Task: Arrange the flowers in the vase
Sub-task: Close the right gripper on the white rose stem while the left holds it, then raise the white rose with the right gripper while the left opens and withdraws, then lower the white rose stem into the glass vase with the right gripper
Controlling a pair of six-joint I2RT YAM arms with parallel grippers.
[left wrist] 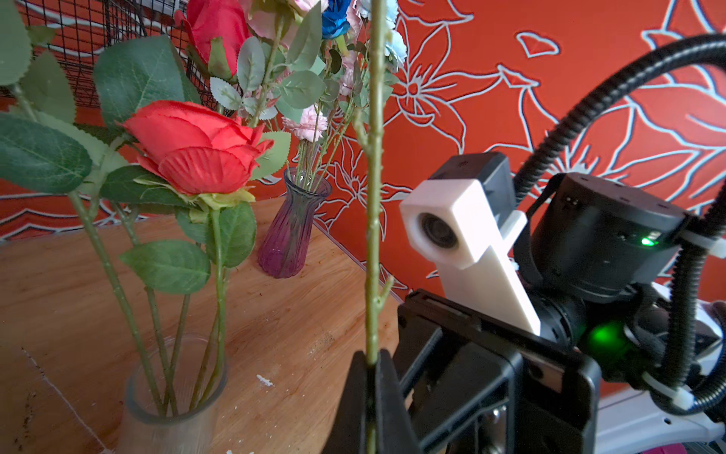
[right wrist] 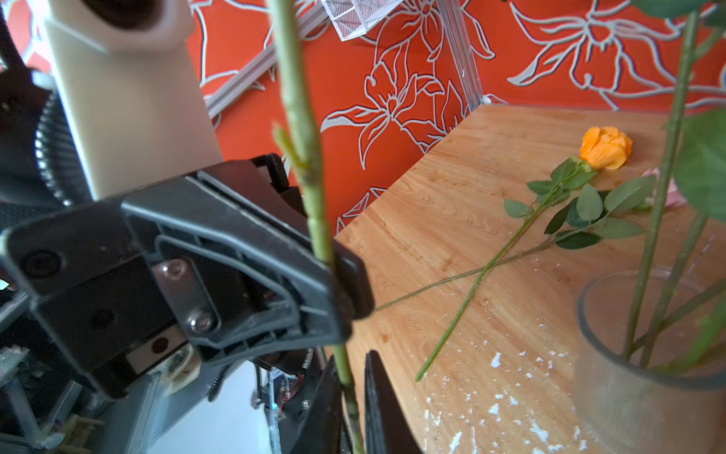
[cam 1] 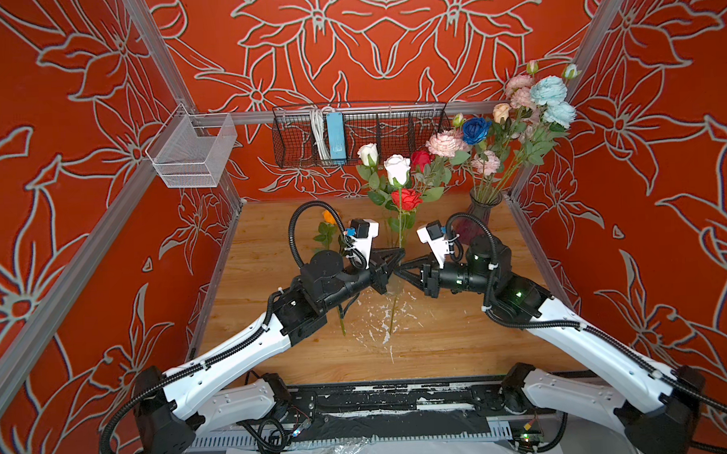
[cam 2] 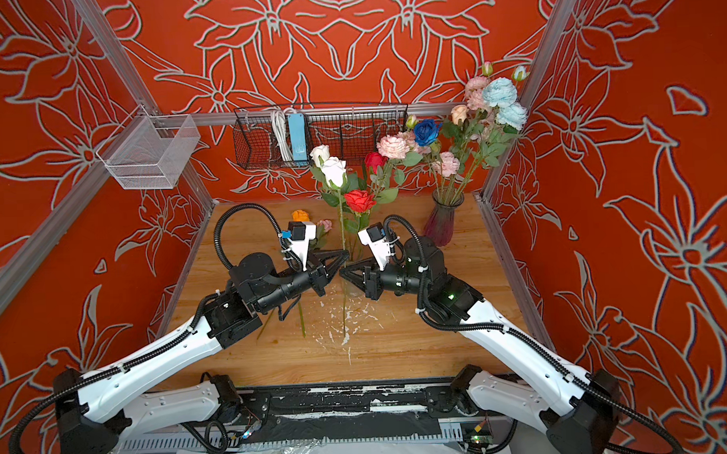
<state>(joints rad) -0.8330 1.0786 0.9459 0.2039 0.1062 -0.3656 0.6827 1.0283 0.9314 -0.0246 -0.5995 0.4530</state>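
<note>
Over the desk [cam 1: 441,346], tip to tip: left gripper [left wrist: 371,359] jaws pinch the upright stem [left wrist: 373,196], right gripper [right wrist: 349,365] jaws are closing around it lower; clear vase [left wrist: 165,428] stands just beside, below.

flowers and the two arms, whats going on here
Both arms are on one flower: the left gripper is shut on and the right gripper is closing around the same upright green stem, near the clear glass vase that already holds a red rose and other stems. A purple vase at the back holds a bunch of blooms. An orange rose lies on the table, not yet placed.
</note>
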